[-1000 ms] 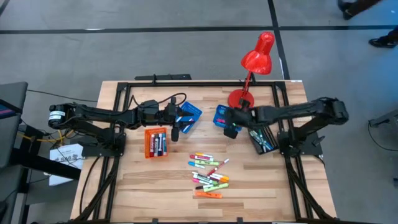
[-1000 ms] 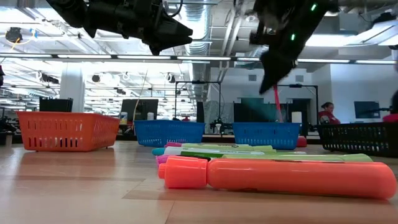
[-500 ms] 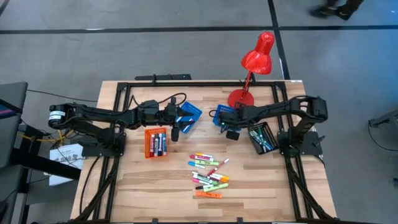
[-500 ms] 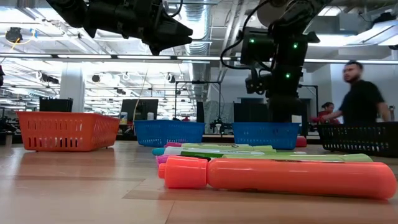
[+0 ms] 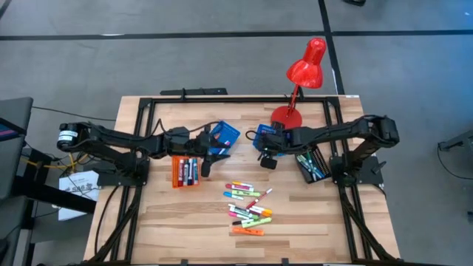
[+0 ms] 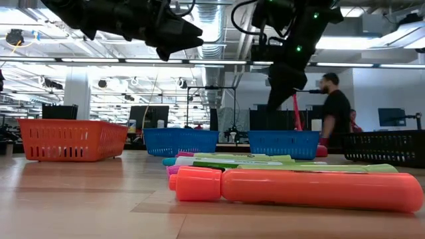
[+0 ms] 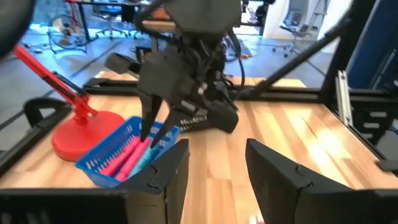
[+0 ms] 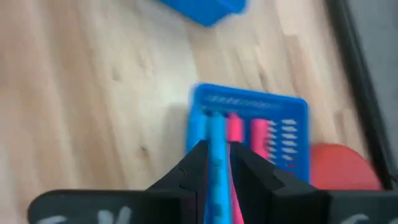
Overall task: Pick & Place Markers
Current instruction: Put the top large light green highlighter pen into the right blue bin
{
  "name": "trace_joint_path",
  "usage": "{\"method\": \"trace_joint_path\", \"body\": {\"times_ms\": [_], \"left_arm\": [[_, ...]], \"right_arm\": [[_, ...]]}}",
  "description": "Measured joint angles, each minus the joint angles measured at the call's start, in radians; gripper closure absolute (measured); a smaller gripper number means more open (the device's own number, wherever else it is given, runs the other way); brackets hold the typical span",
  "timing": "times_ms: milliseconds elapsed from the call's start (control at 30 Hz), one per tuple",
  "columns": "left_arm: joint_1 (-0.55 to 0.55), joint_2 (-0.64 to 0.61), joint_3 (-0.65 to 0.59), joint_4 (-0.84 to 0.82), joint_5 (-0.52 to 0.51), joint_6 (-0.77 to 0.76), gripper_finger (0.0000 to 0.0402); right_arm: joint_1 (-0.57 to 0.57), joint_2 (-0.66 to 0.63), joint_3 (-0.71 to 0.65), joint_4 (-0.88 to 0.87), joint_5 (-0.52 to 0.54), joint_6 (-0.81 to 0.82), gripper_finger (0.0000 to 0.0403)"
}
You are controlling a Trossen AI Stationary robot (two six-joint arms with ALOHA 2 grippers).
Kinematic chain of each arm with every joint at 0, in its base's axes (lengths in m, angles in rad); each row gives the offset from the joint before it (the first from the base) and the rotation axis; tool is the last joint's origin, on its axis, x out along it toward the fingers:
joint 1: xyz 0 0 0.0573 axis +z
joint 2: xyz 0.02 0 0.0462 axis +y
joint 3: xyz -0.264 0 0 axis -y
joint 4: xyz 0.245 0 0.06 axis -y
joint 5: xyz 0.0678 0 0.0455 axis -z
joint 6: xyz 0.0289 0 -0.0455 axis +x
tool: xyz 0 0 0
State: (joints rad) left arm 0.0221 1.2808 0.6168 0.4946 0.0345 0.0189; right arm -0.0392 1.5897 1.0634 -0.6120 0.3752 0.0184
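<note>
Two arms hang over the worktop (image 5: 170,214). Right gripper (image 8: 216,163) has its jaws slightly open and empty, held above the blue tray (image 8: 292,134) with pink markers inside, near the worktop's one o'clock beside the red lamp (image 5: 299,77). Left gripper (image 7: 214,162) hovers at about eleven o'clock, jaws spread wide and empty. Most markers (image 5: 249,208) lie heaped toward five o'clock of centre, loose on the wood.

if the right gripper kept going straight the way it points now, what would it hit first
Likely the blue tray straight ahead. The right gripper is slightly open and empty, aimed at the markers lying inside, though depth is hard to judge.
</note>
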Motion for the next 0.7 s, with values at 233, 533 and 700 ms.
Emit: {"method": "trace_joint_path", "body": {"times_ms": [233, 533, 700], "left_arm": [[-0.011, 0.000, -0.021, -0.001, 0.000, -0.001, 0.0247], [-0.011, 0.000, -0.021, 0.008, -0.008, -0.001, 0.0247], [-0.008, 0.000, -0.021, 0.019, -0.008, 0.002, 0.0247]], "right_arm": [[0.068, 0.024, 0.000, 0.004, -0.217, -0.001, 0.0339], [0.217, 0.058, 0.000, 0.103, -0.366, 0.059, 0.0282], [0.276, 0.083, 0.002, 0.223, -0.375, 0.091, 0.0245]]}}
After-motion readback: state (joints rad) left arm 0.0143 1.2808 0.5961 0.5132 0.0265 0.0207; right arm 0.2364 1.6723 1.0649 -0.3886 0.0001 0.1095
